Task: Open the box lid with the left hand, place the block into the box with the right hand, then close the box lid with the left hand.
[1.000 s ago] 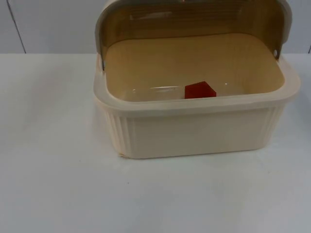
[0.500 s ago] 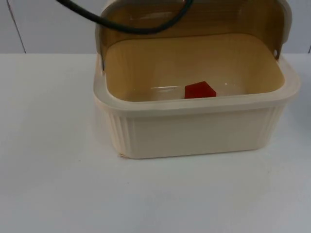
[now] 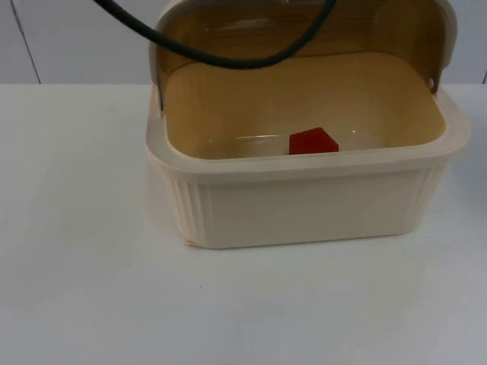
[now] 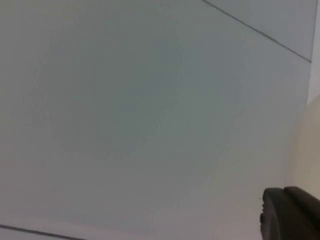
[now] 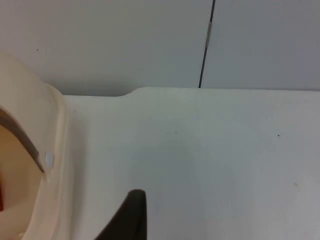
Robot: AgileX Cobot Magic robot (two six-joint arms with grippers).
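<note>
Box (image 3: 304, 205) of cream plastic occupies the centre of the top view, its translucent lid (image 3: 304, 30) swung up and back at the upper edge of the frame. The red block (image 3: 313, 141) lies on the box floor, just behind the front wall, slightly right of the box's middle. Only the closing of the lid appears to remain.

Risk: the lid stands upright on its hinges, and a push placed off-centre or too low could shove the light box across the white table (image 3: 91, 289) instead of swinging the lid down; a fast drop could jolt the block.

The left gripper's fingertip (image 4: 290, 212) faces the grey partition wall (image 4: 125, 100), apparently apart from the lid. The right gripper's fingertip (image 5: 127, 220) hangs over the table just beside the box rim, apart from the block. Whether either gripper's fingers are apart or together cannot be told.
</note>
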